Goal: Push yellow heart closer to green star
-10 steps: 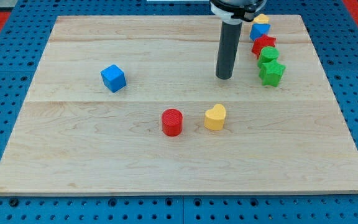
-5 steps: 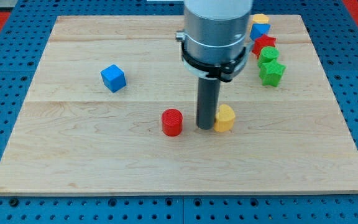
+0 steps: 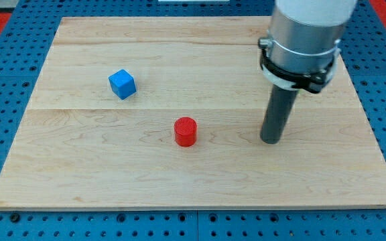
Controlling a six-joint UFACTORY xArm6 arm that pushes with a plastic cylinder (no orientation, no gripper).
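My tip point(image 3: 271, 140) rests on the wooden board point(image 3: 112, 167), right of centre, at the end of the dark rod. The arm's grey body fills the view's upper right and hides the area behind it. The yellow heart and the green star do not show in this frame; they are hidden behind the arm or rod. The tip stands well to the right of a red cylinder point(image 3: 185, 131).
A blue cube point(image 3: 122, 84) sits on the board's left half. The red cylinder sits near the board's middle. The board lies on a blue pegboard surface point(image 3: 5, 67).
The rod came down to the left of the yellow heart, then swept right across the board. The heart and the blocks at the upper right are now hidden behind the arm.
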